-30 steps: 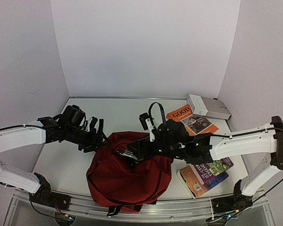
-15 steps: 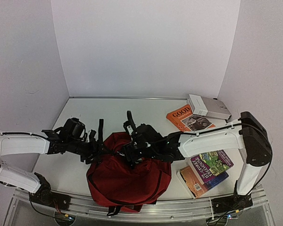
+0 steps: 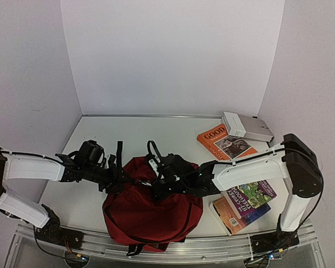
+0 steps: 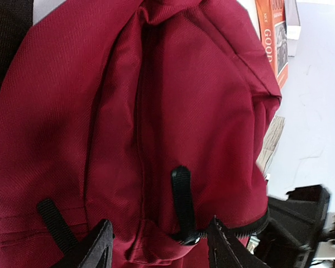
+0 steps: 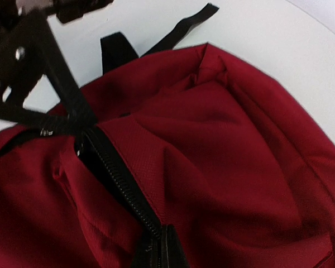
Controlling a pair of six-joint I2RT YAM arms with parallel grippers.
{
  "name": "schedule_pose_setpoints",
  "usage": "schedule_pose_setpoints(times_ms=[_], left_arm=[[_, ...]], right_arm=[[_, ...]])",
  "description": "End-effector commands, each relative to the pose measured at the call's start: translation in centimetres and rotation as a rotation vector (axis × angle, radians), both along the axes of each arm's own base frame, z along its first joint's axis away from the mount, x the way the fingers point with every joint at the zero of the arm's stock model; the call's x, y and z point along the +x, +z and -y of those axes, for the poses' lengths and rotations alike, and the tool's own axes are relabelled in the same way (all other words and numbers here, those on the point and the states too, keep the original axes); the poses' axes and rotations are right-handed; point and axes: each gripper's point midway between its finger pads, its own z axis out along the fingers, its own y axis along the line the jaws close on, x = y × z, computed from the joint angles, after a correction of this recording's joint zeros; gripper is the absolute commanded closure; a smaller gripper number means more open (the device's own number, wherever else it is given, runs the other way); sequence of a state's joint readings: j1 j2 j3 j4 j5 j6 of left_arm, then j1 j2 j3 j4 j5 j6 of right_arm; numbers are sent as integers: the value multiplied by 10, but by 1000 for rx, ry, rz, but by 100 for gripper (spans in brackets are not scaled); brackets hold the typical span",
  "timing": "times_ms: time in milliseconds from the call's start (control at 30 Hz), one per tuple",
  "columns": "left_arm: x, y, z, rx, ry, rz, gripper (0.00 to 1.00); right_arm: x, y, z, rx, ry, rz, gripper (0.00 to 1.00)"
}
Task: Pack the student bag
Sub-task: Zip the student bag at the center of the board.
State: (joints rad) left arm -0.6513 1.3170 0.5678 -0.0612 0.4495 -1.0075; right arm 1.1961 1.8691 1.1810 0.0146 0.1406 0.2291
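While the right tool [image 5: 159, 254] pinches the black zipper [image 5: 120, 190] of the dark red fabric backpack [image 3: 151, 215], left tool [image 4: 159, 245] spread, colourful paperback books [image 3: 248, 204] right of it lie unpacked.

Layout on the table [image 3: 139, 131]
The student bag [image 3: 151, 215] lies near front; stacked books [image 3: 245, 205] right of it; single book [image 3: 226, 143] behind them; box [image 3: 247, 127] behind that.

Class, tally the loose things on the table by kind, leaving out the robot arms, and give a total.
Bag: 1
Books: 3
White box: 1
Total: 5
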Motion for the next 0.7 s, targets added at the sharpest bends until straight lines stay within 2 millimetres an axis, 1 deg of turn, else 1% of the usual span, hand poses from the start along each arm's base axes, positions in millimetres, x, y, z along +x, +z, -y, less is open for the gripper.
schedule_pose_setpoints(times_ms=[0, 133, 233, 367, 433, 567, 633, 667], left_arm=[[27, 25, 9, -70, 56, 91, 46], [33, 25, 13, -90, 69, 89, 47], [34, 22, 21, -93, 33, 65, 47], [32, 12, 27, -79, -7, 25, 49], [33, 10, 28, -80, -11, 26, 54], [36, 12, 30, -79, -15, 40, 75], [38, 13, 30, -73, -9, 46, 83], [39, 15, 29, -70, -6, 50, 86]], right_arm=[[-24, 4, 6, 15, 51, -40, 100], [-29, -16, 18, -16, 25, -73, 100], [-29, -22, 22, -30, 10, -76, 100], [-28, -26, 22, -39, 7, -72, 100], [-27, -26, 21, -40, 6, -69, 100], [-26, -28, 20, -39, 4, -69, 100], [-27, -30, 21, -40, 1, -72, 100], [-27, -31, 22, -41, 0, -73, 100]])
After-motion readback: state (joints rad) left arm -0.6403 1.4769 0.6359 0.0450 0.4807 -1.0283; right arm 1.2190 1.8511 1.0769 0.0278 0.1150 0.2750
